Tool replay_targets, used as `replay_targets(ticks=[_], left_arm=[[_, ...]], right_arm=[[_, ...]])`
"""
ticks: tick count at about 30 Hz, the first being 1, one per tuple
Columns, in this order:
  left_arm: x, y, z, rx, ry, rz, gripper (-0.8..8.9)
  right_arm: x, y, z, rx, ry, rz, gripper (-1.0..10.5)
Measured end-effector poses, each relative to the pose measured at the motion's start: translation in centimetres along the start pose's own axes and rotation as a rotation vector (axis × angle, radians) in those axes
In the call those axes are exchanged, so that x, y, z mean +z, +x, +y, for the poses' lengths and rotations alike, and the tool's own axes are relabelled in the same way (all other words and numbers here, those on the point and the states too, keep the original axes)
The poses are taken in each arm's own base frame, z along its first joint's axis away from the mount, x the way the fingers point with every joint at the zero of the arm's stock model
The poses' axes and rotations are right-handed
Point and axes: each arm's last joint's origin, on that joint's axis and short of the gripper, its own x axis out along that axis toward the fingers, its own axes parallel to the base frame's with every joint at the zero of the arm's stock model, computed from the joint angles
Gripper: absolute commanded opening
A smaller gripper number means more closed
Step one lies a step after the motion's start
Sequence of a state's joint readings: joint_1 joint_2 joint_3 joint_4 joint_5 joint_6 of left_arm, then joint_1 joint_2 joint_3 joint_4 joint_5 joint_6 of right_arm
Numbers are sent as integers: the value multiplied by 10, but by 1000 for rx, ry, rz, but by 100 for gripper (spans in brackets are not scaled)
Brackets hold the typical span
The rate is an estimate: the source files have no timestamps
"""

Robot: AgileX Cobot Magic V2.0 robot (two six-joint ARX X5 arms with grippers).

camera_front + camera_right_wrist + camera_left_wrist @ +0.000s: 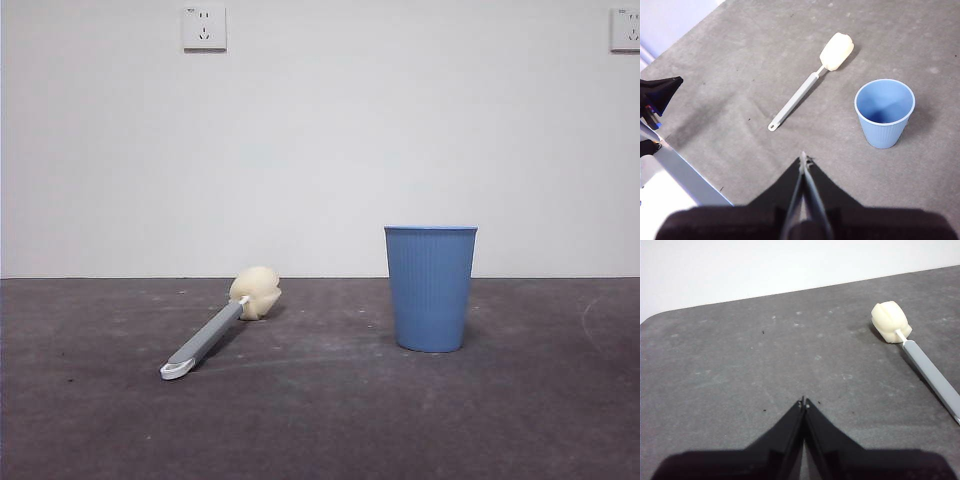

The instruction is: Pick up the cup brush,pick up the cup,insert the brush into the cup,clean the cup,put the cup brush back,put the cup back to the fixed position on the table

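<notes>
Aloft, left claw (804,403) closed, right claw (803,159) closed

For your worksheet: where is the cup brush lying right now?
In the front view the cup brush lies flat on the table, left of the upright cup, not touching it.

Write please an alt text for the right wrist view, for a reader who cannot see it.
A blue cup stands upright and empty on a dark grey table, with a cup brush lying flat beside it, apart from it. The right gripper hangs above the table with its jaws shut, holding nothing.
</notes>
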State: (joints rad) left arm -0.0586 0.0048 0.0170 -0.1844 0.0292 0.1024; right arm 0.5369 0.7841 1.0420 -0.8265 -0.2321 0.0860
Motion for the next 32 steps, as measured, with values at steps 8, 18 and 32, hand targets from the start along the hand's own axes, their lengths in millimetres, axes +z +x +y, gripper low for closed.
replay_targets(ticks=[8,18,32], left_arm=[[0,0,0,0,0,0,-3],[0,0,0,0,-1,0,-3],[0,0,0,0,-2,0,-3]], right_arm=[[-9,-44,0,-177,-90,-177,2],[-52,-76,-7,-528,-118,-504,2],[-140,16,-61,-655,-78,-698,2]])
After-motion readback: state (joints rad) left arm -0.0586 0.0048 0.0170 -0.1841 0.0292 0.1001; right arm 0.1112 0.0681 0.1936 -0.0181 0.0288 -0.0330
